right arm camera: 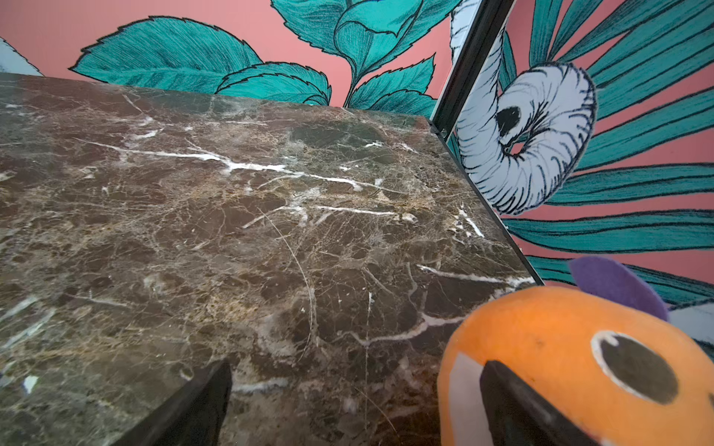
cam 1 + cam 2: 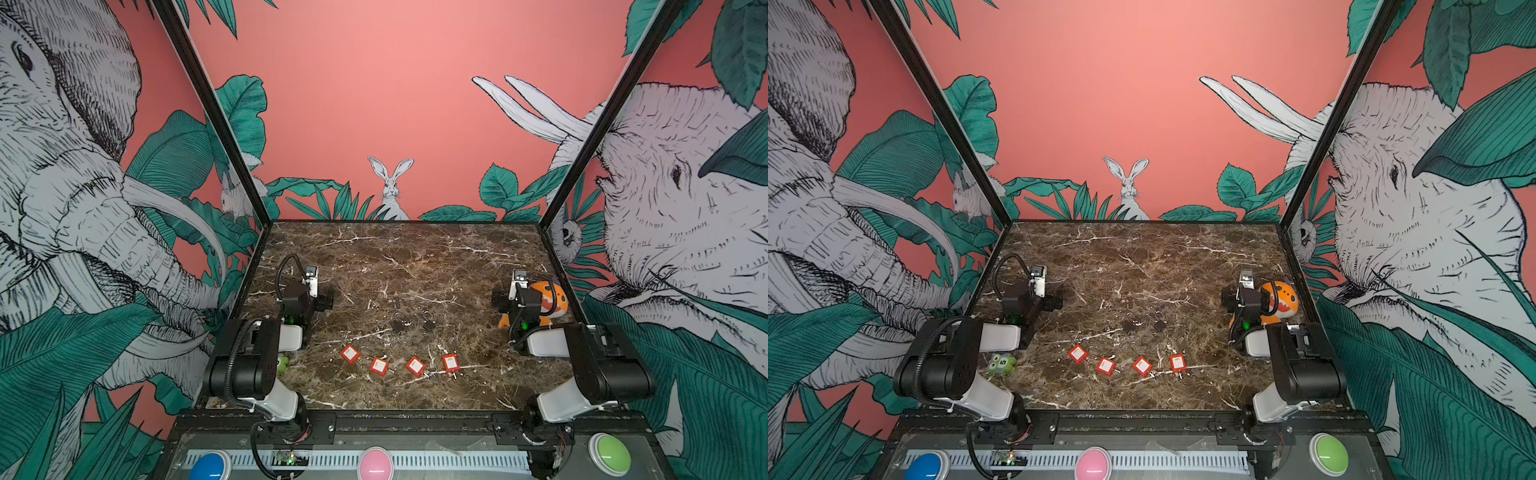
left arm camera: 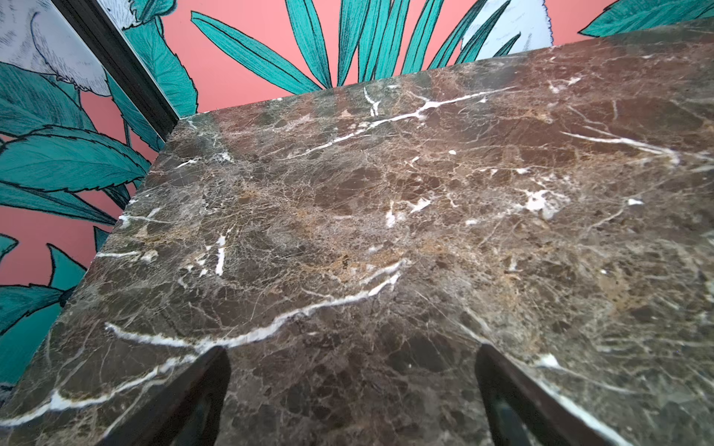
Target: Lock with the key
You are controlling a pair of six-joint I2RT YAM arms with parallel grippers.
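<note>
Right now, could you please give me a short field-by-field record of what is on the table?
table: brown marble
left pincer: open, empty, over bare marble
right pincer: open, empty, beside the orange plush toy
dark padlocks: two, mid-table, untouched
red labelled pieces: four in a row, nearer the robot
green toy: near the table's left edge

Brown, white-veined marble tabletop (image 2: 415, 257), walled on three sides by pink panels printed with elephants, green leaves and a rabbit (image 2: 390, 187). Orange plush toy (image 2: 557, 297) with toothed mouth, black eye and purple tuft sits at the right edge of the tabletop, close to the side wall. A small green toy (image 2: 1003, 363) lies at the near left edge, marked with what looks like a 5, though it is too small to be sure. Front ledge below the tabletop, in a row: blue button (image 2: 211, 465), pink button (image 2: 376, 463), green button (image 2: 611, 453).
</note>
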